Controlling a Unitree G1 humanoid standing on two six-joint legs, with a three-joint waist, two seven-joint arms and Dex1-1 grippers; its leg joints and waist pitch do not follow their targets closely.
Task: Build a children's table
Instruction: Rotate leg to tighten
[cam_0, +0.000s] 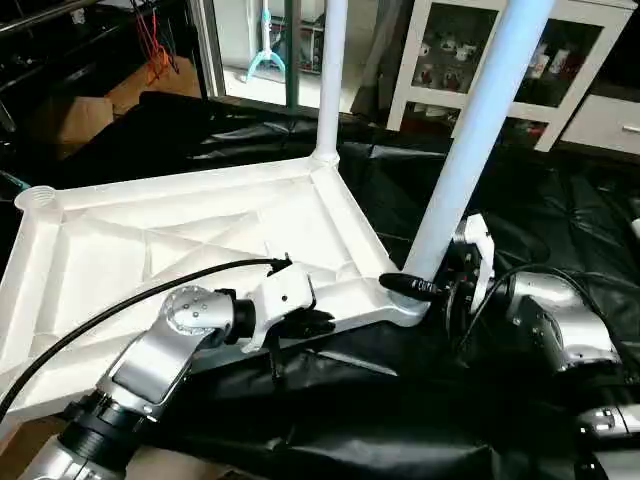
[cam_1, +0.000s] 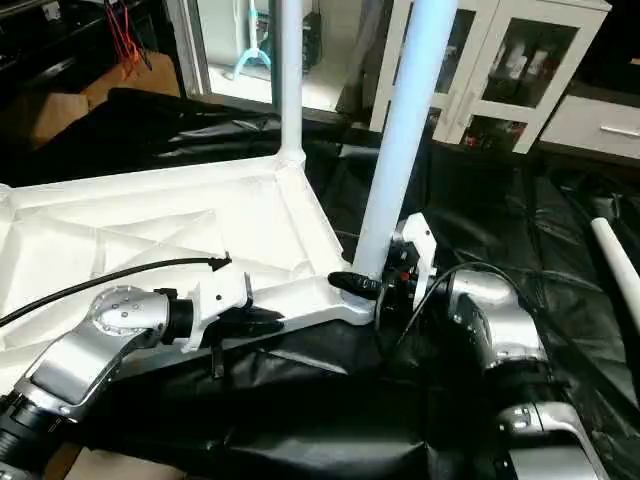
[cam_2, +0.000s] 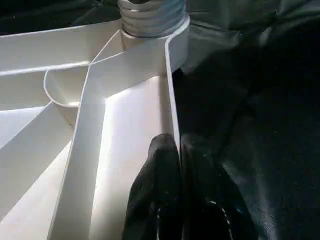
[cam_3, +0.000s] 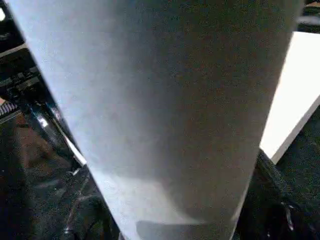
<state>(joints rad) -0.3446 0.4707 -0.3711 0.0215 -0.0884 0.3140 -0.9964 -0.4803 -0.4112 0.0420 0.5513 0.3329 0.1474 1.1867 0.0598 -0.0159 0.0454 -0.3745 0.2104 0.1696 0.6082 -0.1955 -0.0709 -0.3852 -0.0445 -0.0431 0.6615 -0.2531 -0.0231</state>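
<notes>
Black sheeting underlies the upturned children's table (cam_0: 180, 240). Left tool (cam_2: 179, 165), clenched, pins its rim; right tool (cam_0: 425, 290) straddles the near leg (cam_0: 470, 150), grip uncertain. Advice: keep leg plumb while twisting into its socket.

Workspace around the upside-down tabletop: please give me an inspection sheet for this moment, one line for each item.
Surface: black sheet, wrinkled, under the work.
Job's things: tabletop lies underside up; near leg and far leg stand in corner sockets; far-left socket empty; another white leg lies on the sheet at the right.
Clutter: cardboard and red-orange cords at the back left.
Hands: left hand shut, pinching the tabletop's near rim; right hand around the near leg's base, grip cannot be judged.
Cables: black cable loops over the left forearm; another at the right wrist.
Surroundings: white glass-door cabinet, glass doorway.
</notes>
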